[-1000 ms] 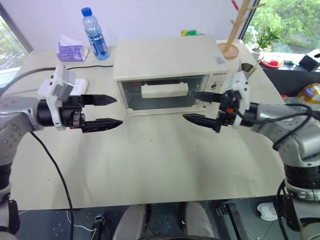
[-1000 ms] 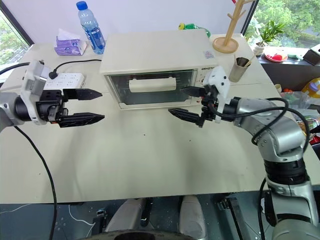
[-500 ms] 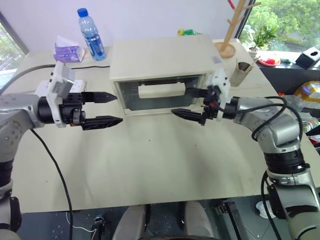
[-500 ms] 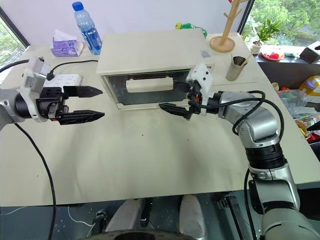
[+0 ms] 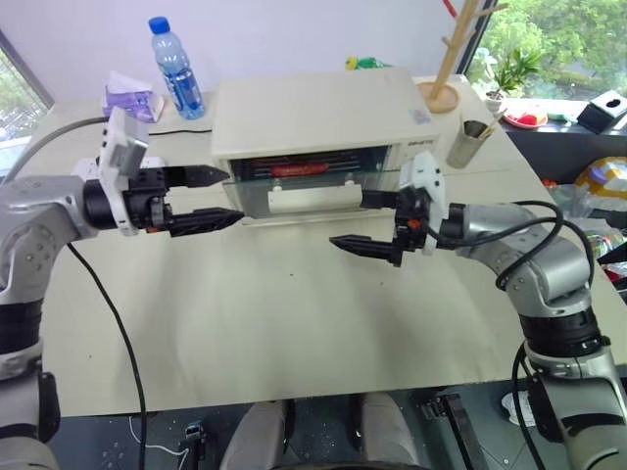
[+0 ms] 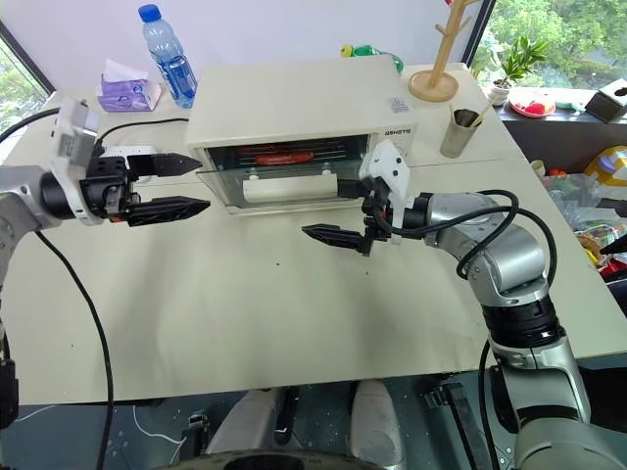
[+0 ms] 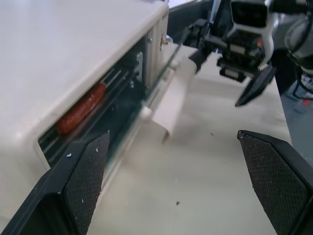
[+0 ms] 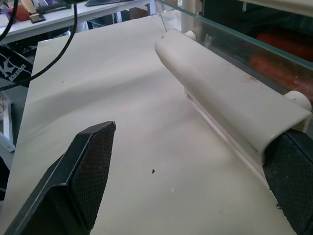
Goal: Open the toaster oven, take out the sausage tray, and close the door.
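A water bottle (image 5: 177,67) and tissue pack (image 5: 128,95) sit at eleven o'clock on the table (image 5: 294,323); a wooden stand (image 5: 453,59) and metal cup (image 5: 462,144) at one o'clock.

Bright, even daylight from the windows behind, soft shadows under the arms, wrist views slightly blurred.

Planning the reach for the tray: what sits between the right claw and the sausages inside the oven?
The half-open glass door and its bar handle lie between the right claw and the sausages, seen in the right wrist view.
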`<move>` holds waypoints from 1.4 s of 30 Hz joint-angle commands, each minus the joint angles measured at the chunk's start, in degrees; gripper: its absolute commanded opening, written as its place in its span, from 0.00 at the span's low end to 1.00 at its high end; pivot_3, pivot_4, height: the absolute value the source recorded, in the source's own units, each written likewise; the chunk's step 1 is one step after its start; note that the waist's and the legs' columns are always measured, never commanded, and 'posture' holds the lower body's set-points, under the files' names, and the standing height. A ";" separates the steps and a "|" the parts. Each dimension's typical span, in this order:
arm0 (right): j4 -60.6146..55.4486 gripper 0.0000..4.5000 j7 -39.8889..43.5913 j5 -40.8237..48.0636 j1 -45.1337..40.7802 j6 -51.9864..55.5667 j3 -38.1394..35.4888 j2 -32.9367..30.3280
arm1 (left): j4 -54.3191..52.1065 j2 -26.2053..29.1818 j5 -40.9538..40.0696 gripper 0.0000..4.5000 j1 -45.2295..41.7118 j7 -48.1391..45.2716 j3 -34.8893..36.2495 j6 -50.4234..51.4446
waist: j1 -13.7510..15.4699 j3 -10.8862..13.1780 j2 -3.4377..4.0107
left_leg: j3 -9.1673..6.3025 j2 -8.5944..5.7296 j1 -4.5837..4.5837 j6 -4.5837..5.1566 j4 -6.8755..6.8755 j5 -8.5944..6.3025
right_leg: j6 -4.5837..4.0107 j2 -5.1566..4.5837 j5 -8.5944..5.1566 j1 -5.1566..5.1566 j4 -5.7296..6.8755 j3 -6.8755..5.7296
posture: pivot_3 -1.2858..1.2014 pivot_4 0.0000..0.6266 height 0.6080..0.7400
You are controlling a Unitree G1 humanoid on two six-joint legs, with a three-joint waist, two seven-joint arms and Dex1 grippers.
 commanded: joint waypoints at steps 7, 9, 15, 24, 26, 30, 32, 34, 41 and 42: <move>-6.68 1.00 -2.87 1.34 4.48 -0.19 0.30 2.39 | 6.69 -3.60 3.71 0.27 -7.64 -1.57 -3.40 -2.69 | -0.02 -0.01 -0.01 | 0.01 0.00 0.03 -0.03 0.01 0.02 | 0.00 0.01 0.00 0.00 0.04 0.03 | 0.52 0.24 0.99; -7.06 1.00 -3.29 1.31 4.98 -0.19 0.35 2.52 | 8.17 -4.10 5.51 0.04 -8.44 -2.30 -4.58 -4.08 | -0.13 0.00 -0.02 | 0.02 0.00 0.03 -0.08 0.05 0.05 | 0.01 0.02 0.01 0.01 0.05 0.04 | 0.52 0.24 0.99; -7.85 1.00 -4.41 1.72 5.74 0.19 -0.11 2.71 | 14.07 -5.64 12.51 0.02 -10.24 -4.08 -8.65 -10.44 | -0.08 -0.01 -0.03 | 0.03 0.00 0.04 -0.10 0.05 0.06 | 0.01 0.04 0.02 0.00 0.04 0.07 | 0.52 0.24 0.99; -10.11 1.00 -5.27 2.84 7.78 1.73 -2.73 0.67 | 17.34 -6.91 18.28 0.02 -8.33 -6.28 -10.86 -16.39 | 0.18 0.00 -0.04 | 0.04 -0.01 0.02 -0.09 0.03 0.06 | 0.02 0.03 0.02 0.00 0.03 0.09 | 0.52 0.24 0.99; -10.74 1.00 -5.28 3.17 8.74 2.14 -3.72 -0.32 | 16.99 -7.22 18.38 0.02 -7.63 -6.35 -10.76 -16.18 | 0.30 0.00 -0.04 | 0.04 -0.02 0.01 -0.09 0.04 0.06 | 0.04 0.01 0.04 0.00 0.03 0.09 | 0.52 0.24 0.99; -11.85 1.00 -5.78 3.74 10.41 2.77 -5.10 -2.24 | 15.65 -7.62 18.34 0.02 -6.01 -6.31 -10.71 -15.88 | 0.36 -0.01 -0.09 | 0.04 -0.05 0.00 -0.08 0.06 0.05 | 0.08 -0.02 0.05 0.02 0.02 0.09 | 0.52 0.24 0.99; -11.99 1.00 -6.30 3.29 10.82 2.99 -5.23 -3.14 | 15.38 -7.89 18.23 0.02 -5.76 -6.19 -10.57 -15.64 | 0.36 -0.01 -0.11 | 0.04 -0.05 -0.01 -0.08 0.08 0.05 | 0.09 -0.02 0.06 0.02 0.02 0.09 | 0.52 0.24 0.99; -12.04 1.00 -6.80 2.78 11.33 3.29 -5.34 -4.14 | 15.17 -8.21 18.21 0.02 -5.64 -5.95 -10.50 -15.44 | 0.37 -0.01 -0.11 | 0.04 -0.05 0.00 -0.08 0.10 0.06 | 0.10 -0.02 0.07 0.04 0.02 0.09 | 0.52 0.24 0.99; -15.60 1.00 -2.59 8.29 17.92 6.42 -14.51 -12.83 | 14.41 -8.87 18.20 0.02 -4.81 -5.75 -10.56 -14.83 | 0.46 -0.01 -0.12 | 0.05 -0.05 -0.01 -0.06 0.10 0.04 | 0.11 -0.03 0.07 0.05 0.00 0.09 | 0.52 0.24 0.99; -16.07 1.00 -1.74 9.68 18.91 6.93 -16.61 -14.15 | 14.23 -8.92 18.20 0.02 -4.49 -5.70 -10.53 -14.83 | 0.48 -0.01 -0.12 | 0.05 -0.06 -0.01 -0.05 0.10 0.04 | 0.11 -0.04 0.07 0.06 0.00 0.09 | 0.52 0.24 0.99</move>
